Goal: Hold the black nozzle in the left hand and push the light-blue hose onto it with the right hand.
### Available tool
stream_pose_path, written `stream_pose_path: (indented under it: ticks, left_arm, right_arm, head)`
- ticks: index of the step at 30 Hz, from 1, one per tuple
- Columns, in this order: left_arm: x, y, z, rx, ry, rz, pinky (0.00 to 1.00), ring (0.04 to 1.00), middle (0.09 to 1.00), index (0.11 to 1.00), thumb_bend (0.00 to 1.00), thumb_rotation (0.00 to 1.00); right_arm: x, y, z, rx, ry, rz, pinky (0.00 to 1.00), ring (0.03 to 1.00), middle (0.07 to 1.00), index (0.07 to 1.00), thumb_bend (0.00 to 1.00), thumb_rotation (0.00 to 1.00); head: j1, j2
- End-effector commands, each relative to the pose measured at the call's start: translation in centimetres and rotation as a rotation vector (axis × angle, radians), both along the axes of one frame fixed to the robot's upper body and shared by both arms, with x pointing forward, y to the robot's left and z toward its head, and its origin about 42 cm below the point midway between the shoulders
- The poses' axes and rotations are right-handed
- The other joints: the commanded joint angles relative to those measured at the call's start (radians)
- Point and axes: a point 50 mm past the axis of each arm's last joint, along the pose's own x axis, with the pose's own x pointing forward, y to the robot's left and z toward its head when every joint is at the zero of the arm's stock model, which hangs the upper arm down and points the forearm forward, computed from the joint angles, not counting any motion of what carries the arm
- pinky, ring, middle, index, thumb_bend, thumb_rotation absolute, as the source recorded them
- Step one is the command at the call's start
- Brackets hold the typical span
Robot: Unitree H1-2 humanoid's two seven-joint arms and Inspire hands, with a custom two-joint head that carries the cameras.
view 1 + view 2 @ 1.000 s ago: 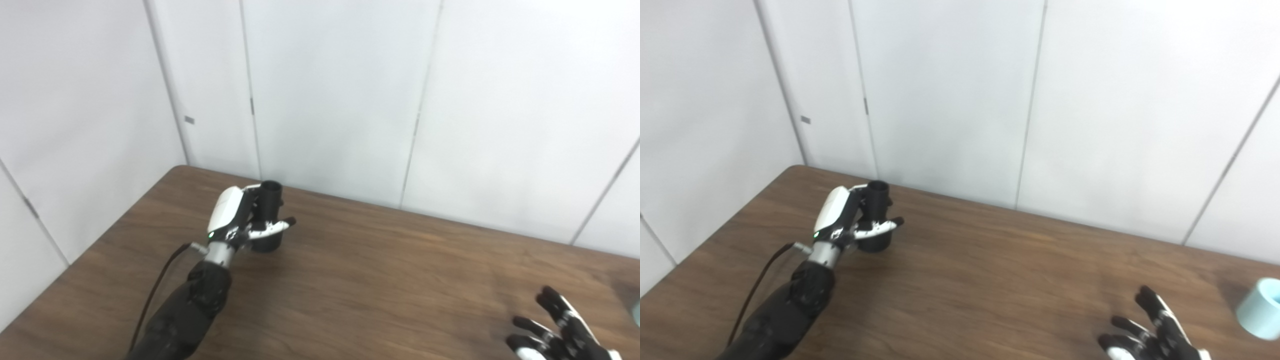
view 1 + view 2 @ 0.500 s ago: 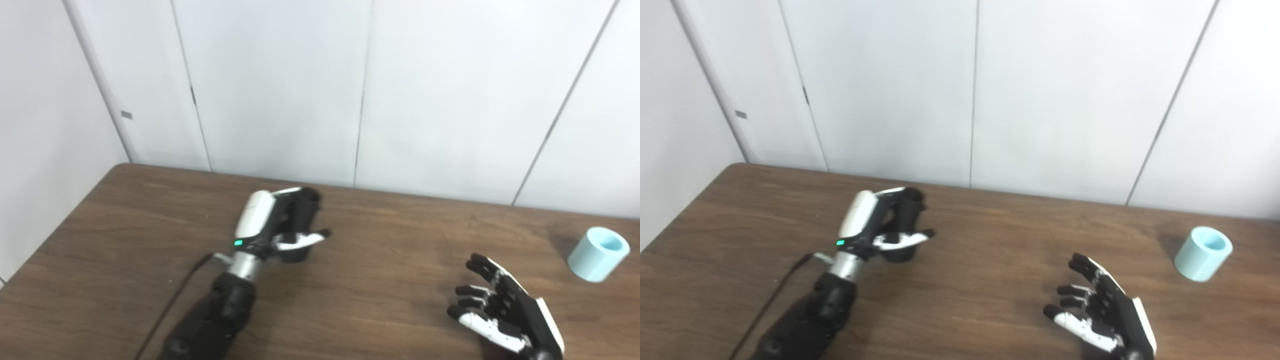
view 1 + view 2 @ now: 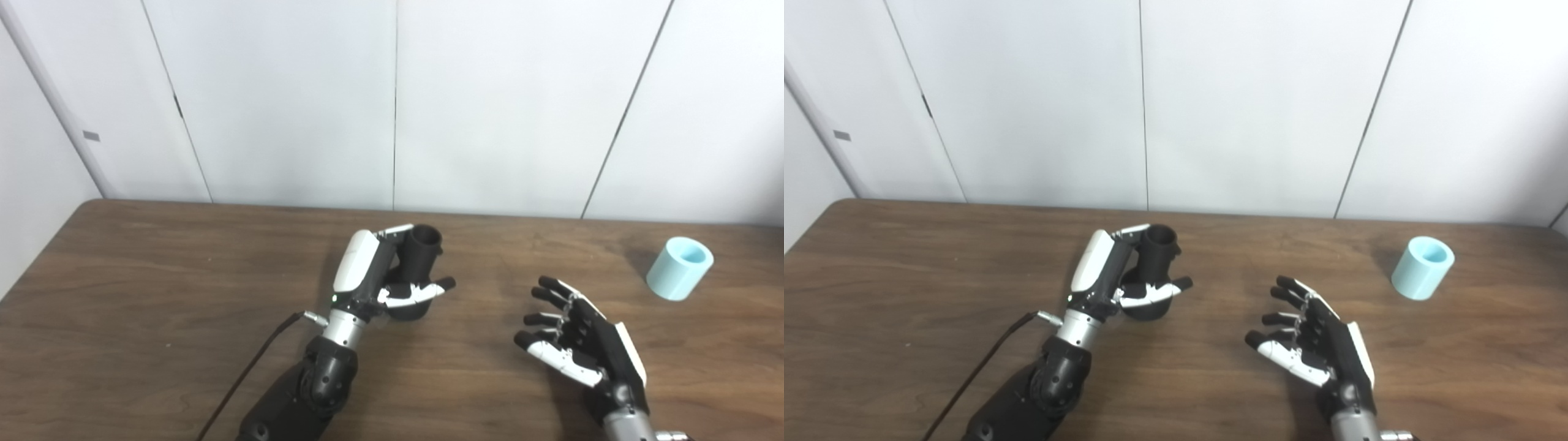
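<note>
The black nozzle (image 3: 420, 269) is a dark tube with its open mouth up, tilted a little to the right, its base at the table. My left hand (image 3: 373, 275) is shut on it, fingers behind it and thumb across its front. The light-blue hose (image 3: 680, 267) is a short pale cylinder standing upright at the table's far right. My right hand (image 3: 582, 340) hovers open over the table, fingers spread and pointing left. It is well left of and nearer than the hose, holding nothing.
The brown wooden table (image 3: 153, 294) runs across the whole view, its far edge against white wall panels (image 3: 392, 104). A black cable (image 3: 251, 367) trails from my left wrist down toward the bottom edge.
The camera has swung right, bringing the hose fully into view. My left hand keeps its hold on the nozzle. My right hand has risen into view, open.
</note>
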Motion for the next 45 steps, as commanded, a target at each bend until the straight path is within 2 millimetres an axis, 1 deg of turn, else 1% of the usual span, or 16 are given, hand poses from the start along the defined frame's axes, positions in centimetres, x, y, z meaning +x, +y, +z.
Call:
stream_pose_path:
  ticks: [1, 3, 4, 8, 12, 16, 18, 22, 24, 25, 28, 31, 35, 39, 42, 45]
  left_arm:
    - [-0.6, -0.1, 0.3, -0.053, -0.027, -0.005, 0.37, 0.409, 0.492, 0.503, 0.5, 0.0]
    - [-0.7, 0.1, 0.5, -0.059, -0.029, -0.007, 0.37, 0.409, 0.491, 0.504, 0.5, 0.0]
    - [-0.8, 0.4, 0.5, -0.057, -0.031, -0.007, 0.37, 0.409, 0.491, 0.504, 0.5, 0.0]
    - [-1.2, 1.5, 0.3, -0.046, -0.027, -0.004, 0.36, 0.411, 0.489, 0.504, 0.5, 0.0]
    - [-1.6, 3.0, -0.4, -0.033, 0.0, 0.009, 0.37, 0.411, 0.49, 0.505, 0.5, 0.0]
    - [-1.9, 4.9, -1.8, 0.032, 0.05, 0.02, 0.36, 0.407, 0.49, 0.508, 0.5, 0.0]
    - [-2.0, 6.0, -2.6, 0.091, 0.084, 0.016, 0.35, 0.403, 0.488, 0.52, 0.5, 0.0]
    - [-2.3, 8.5, -4.4, 0.3, 0.191, 0.0, 0.35, 0.387, 0.479, 0.534, 0.5, 0.0]
    - [-2.5, 9.6, -5.2, 0.392, 0.232, -0.008, 0.35, 0.383, 0.475, 0.536, 0.5, 0.0]
    - [-2.6, 10.0, -5.6, 0.423, 0.248, -0.014, 0.34, 0.379, 0.47, 0.539, 0.5, 0.0]
    - [-3.0, 11.2, -6.9, 0.505, 0.29, -0.019, 0.34, 0.376, 0.467, 0.526, 0.5, 0.0]
    - [-3.2, 11.8, -7.5, 0.546, 0.326, -0.022, 0.36, 0.378, 0.477, 0.518, 0.5, 0.0]
    - [-3.4, 12.3, -8.0, 0.585, 0.365, -0.019, 0.38, 0.383, 0.491, 0.507, 0.5, 0.0]
    - [-3.6, 12.7, -8.2, 0.592, 0.354, -0.017, 0.38, 0.38, 0.491, 0.504, 0.5, 0.0]
    - [-3.7, 12.6, -8.0, 0.586, 0.352, -0.018, 0.38, 0.383, 0.492, 0.507, 0.5, 0.0]
    - [-3.6, 12.2, -7.7, 0.581, 0.345, -0.021, 0.39, 0.384, 0.49, 0.51, 0.5, 0.0]
  right_arm:
    - [0.6, 0.3, 2.1, 0.004, -0.102, 0.004, 0.46, 0.606, 0.771, 0.776, 0.79, 0.22]
    - [0.7, 0.2, 2.1, 0.003, -0.103, 0.004, 0.46, 0.605, 0.769, 0.775, 0.79, 0.23]
    - [0.7, 0.2, 2.1, -0.002, -0.103, 0.005, 0.46, 0.605, 0.768, 0.774, 0.78, 0.21]
    - [0.6, 0.0, 2.2, -0.01, -0.098, 0.001, 0.47, 0.602, 0.769, 0.775, 0.76, 0.21]
    - [0.6, -0.1, 2.2, -0.014, -0.092, -0.002, 0.47, 0.599, 0.769, 0.776, 0.75, 0.2]
    - [0.6, -0.1, 2.1, -0.006, -0.092, 0.001, 0.47, 0.597, 0.769, 0.774, 0.73, 0.15]
    - [0.7, -0.2, 2.1, 0.001, -0.096, 0.006, 0.46, 0.597, 0.769, 0.774, 0.72, 0.15]
    - [0.9, -0.4, 1.9, -0.015, -0.102, 0.014, 0.46, 0.594, 0.77, 0.776, 0.71, 0.17]
    - [0.9, -0.5, 1.9, -0.012, -0.097, 0.01, 0.46, 0.594, 0.769, 0.776, 0.71, 0.15]
    - [0.9, -0.5, 1.9, -0.011, -0.093, 0.007, 0.46, 0.59, 0.768, 0.774, 0.71, 0.14]
    - [0.9, -0.6, 1.9, 0.001, -0.092, 0.005, 0.44, 0.588, 0.769, 0.774, 0.72, 0.14]
    - [0.8, -0.7, 1.9, -0.003, -0.094, 0.004, 0.44, 0.591, 0.771, 0.772, 0.73, 0.17]
    - [0.8, -0.7, 2.0, 0.008, -0.101, 0.017, 0.44, 0.596, 0.77, 0.77, 0.73, 0.17]
    - [0.8, -0.8, 1.9, 0.005, -0.1, 0.014, 0.44, 0.597, 0.766, 0.767, 0.75, 0.2]
    - [0.9, -0.9, 1.8, 0.002, -0.1, 0.011, 0.44, 0.595, 0.767, 0.77, 0.76, 0.22]
    - [1.0, -0.8, 1.9, 0.001, -0.107, 0.016, 0.43, 0.585, 0.767, 0.774, 0.75, 0.2]
  head:
    - [-0.002, 0.003]
    - [-0.003, 0.007]
    - [-0.003, 0.011]
    - [0.0, 0.015]
    - [0.007, 0.02]
    - [0.013, 0.027]
    - [0.014, 0.03]
    - [0.014, 0.033]
    - [0.015, 0.036]
    - [0.016, 0.037]
    - [0.021, 0.04]
    - [0.024, 0.042]
    - [0.027, 0.045]
    - [0.03, 0.046]
    - [0.031, 0.045]
    - [0.03, 0.047]
